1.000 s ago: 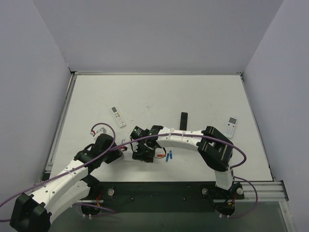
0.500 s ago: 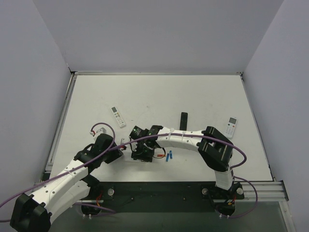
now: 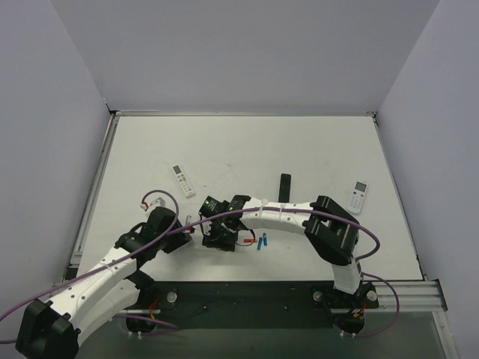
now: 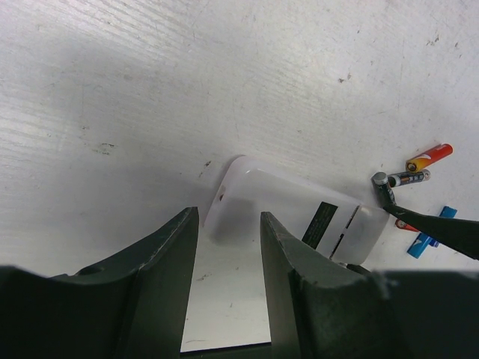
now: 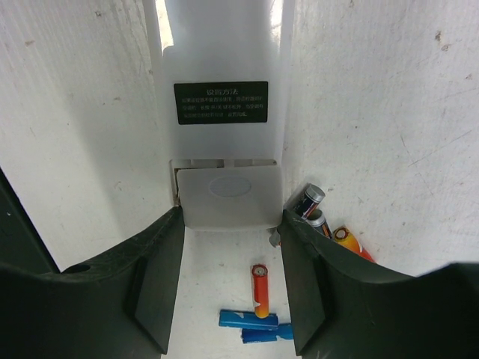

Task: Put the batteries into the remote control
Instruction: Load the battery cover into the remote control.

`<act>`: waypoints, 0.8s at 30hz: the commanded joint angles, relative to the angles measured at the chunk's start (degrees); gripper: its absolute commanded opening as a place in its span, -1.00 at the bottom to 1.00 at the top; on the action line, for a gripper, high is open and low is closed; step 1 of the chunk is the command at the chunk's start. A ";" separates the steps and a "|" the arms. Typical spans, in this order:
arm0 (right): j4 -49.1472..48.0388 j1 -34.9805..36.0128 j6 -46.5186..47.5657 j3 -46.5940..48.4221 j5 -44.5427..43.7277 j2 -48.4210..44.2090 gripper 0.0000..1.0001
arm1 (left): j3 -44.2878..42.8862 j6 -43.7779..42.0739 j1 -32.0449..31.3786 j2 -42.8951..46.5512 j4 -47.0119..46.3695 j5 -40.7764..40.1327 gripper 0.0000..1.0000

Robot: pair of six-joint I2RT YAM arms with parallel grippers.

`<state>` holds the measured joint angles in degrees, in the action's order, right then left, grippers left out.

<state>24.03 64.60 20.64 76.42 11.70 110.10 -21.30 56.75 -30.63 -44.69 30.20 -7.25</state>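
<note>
Right end effector (image 5: 230, 215) half-open, clasping remote control (image 5: 224, 142)

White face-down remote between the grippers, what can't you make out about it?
Button face of the short white remote: turned down onto the table, every view.
Battery bay: right wrist view, white cover hides it.
Right gripper: clamping the remote or only straddling, unclear.
Top view: that gripper and the left gripper cover most of it.
</note>
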 commanded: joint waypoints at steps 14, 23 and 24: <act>0.58 0.44 -2.10 2.33 0.07 1.87 -0.41 | 0.03 -0.24 0.22 0.30 -2.42 0.74 -0.03; 0.67 0.44 -4.47 3.12 -0.45 2.04 -0.41 | 1.44 -0.15 0.13 -1.36 -5.85 3.29 -0.16; 0.67 0.44 -4.99 3.21 -0.54 1.96 -0.41 | 1.52 -0.15 0.13 -1.63 -5.94 3.46 -0.17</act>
<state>24.21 64.60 18.09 77.08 11.35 111.22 -19.97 56.77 -30.63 -45.52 27.94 -5.45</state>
